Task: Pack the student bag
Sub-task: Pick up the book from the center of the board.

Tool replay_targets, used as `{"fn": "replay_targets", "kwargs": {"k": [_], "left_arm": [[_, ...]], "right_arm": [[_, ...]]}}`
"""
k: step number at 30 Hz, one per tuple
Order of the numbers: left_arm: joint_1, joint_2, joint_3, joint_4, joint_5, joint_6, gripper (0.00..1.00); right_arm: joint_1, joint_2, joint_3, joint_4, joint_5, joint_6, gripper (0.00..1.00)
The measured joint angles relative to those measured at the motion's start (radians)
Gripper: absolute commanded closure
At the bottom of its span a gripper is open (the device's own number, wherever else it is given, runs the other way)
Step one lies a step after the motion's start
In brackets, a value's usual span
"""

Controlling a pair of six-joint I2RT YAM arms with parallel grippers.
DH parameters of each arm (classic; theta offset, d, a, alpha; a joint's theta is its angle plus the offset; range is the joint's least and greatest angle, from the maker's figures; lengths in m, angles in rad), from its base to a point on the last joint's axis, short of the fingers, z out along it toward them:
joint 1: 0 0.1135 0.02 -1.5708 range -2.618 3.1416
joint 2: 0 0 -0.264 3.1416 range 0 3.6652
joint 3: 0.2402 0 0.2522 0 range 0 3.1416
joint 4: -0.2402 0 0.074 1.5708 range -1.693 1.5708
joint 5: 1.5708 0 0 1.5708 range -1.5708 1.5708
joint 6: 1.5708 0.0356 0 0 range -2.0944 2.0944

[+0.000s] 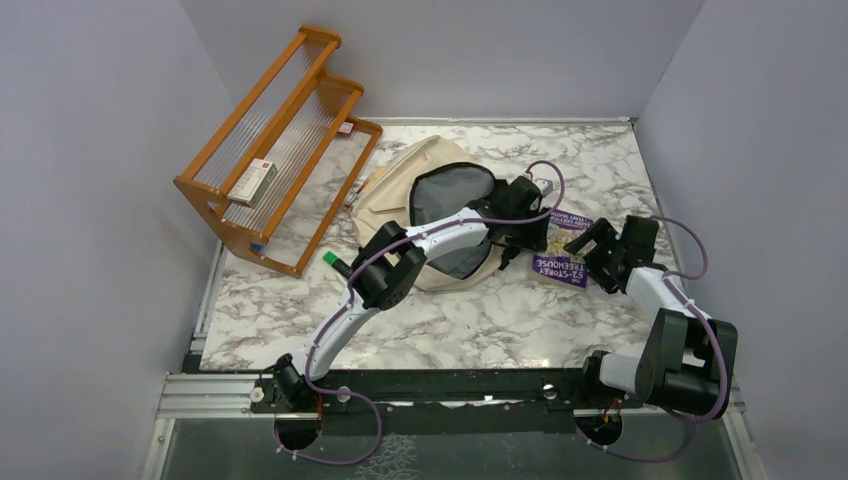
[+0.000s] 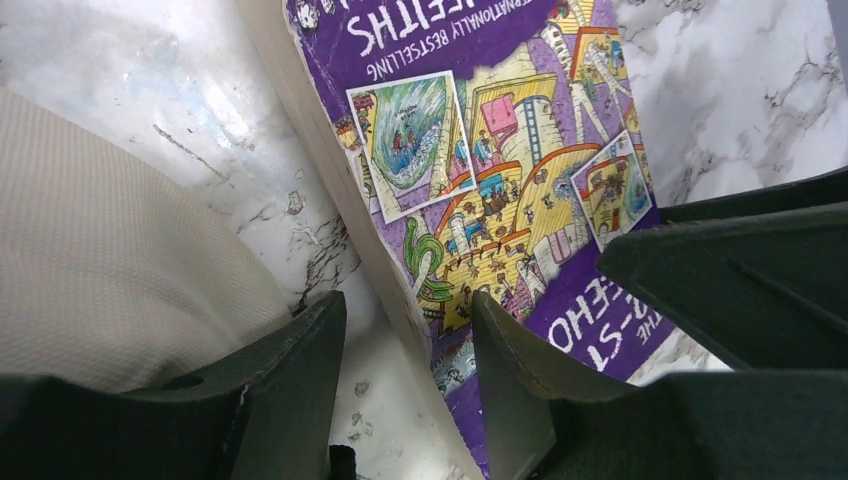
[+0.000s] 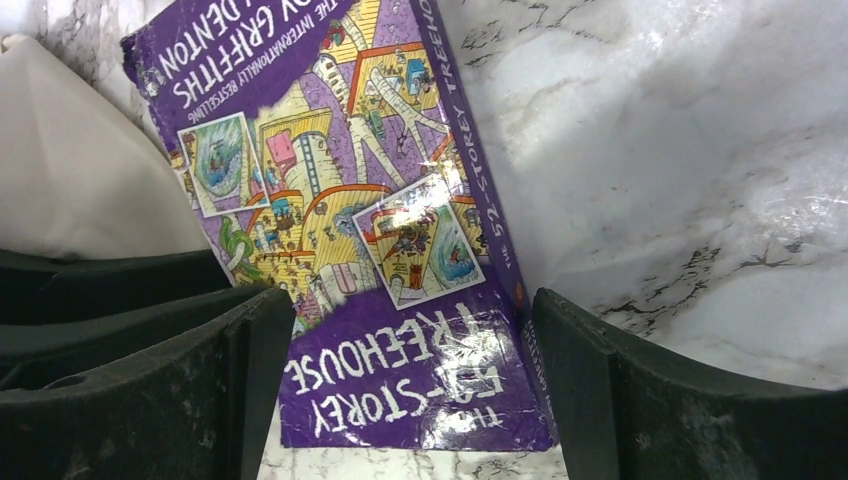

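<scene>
Read on the purple book (image 3: 350, 200): "52-STOREY TREEHOUSE", "GRIFFITHS", "DENTON", "INTERNATIONALLY BESTSELLING". Found the student bag (image 1: 400, 180) lying toward the back of the marble table (image 1: 480, 320), just beside the book: beige canvas, mouth open, dark lining showing. Found the left gripper (image 2: 408, 305) half spread astride the book's page edge, not pinching it. Found the right gripper (image 3: 412, 300) spread wide around the book's lower end.

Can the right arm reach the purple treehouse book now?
Probably yes: the right end effector is open around the end of the purple paperback book; the left end effector crowds one side.
</scene>
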Motion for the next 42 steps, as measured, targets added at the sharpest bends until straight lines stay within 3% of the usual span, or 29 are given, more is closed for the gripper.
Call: {"fn": "replay_targets", "kwargs": {"k": [9,11,19,23,32,42], "left_arm": [[-0.004,0.039,0.041,0.000,-0.003,-0.002,0.48],[-0.006,0.045,0.048,0.003,-0.002,-0.002,0.54],[0.006,0.048,0.033,0.037,0.000,-0.015,0.90],[0.023,0.032,-0.029,0.111,0.029,-0.036,1.00],[0.055,-0.006,-0.164,0.266,0.090,-0.054,1.00],[0.074,-0.022,-0.250,0.382,0.128,-0.072,1.00]], "right_arm": [[0.000,0.000,-0.007,0.016,-0.031,0.001,0.08],[0.000,0.000,-0.014,0.027,-0.040,0.001,0.08],[-0.007,0.013,-0.023,0.052,-0.069,0.001,0.06],[-0.007,0.016,-0.023,0.059,-0.076,0.000,0.04],[-0.057,0.030,-0.023,0.077,-0.155,-0.003,0.02],[-0.204,0.120,-0.044,0.191,-0.397,0.017,0.04]]}}
